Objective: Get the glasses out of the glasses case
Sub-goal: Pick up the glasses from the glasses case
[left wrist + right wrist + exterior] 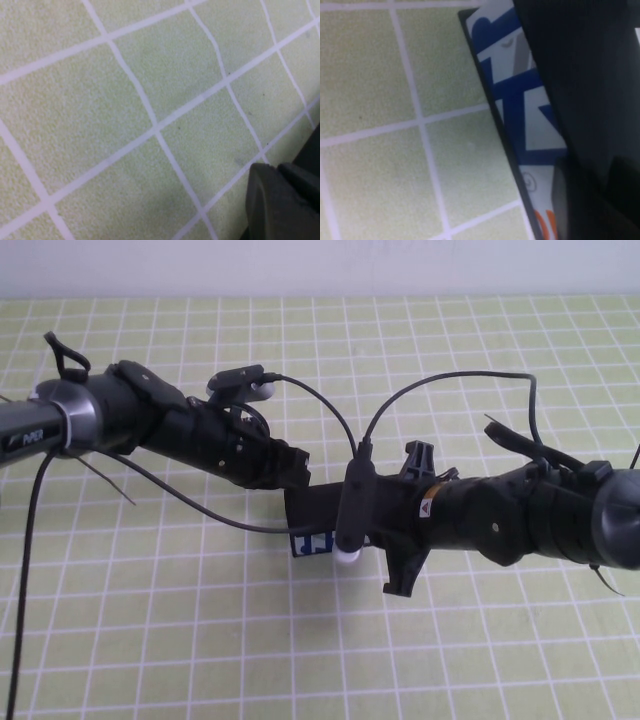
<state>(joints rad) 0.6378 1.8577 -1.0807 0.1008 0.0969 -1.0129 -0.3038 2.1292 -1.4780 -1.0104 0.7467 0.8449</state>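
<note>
The glasses case (312, 510) is a small black box in the middle of the green checked mat; its white side with blue print faces the front. My left gripper (293, 467) is low at the case's far left corner. My right gripper (360, 525) is at the case's middle, mostly hidden under its wrist camera. The right wrist view shows the case's printed white side (520, 110) very close, with blue and orange-red marks. The left wrist view shows only mat, the case's black edge and a dark part of the left gripper (280, 205). The glasses are hidden.
The green mat with white grid lines (150, 620) covers the table. Black cables (330, 405) loop from both wrist cameras above the case. A white wall runs along the far edge.
</note>
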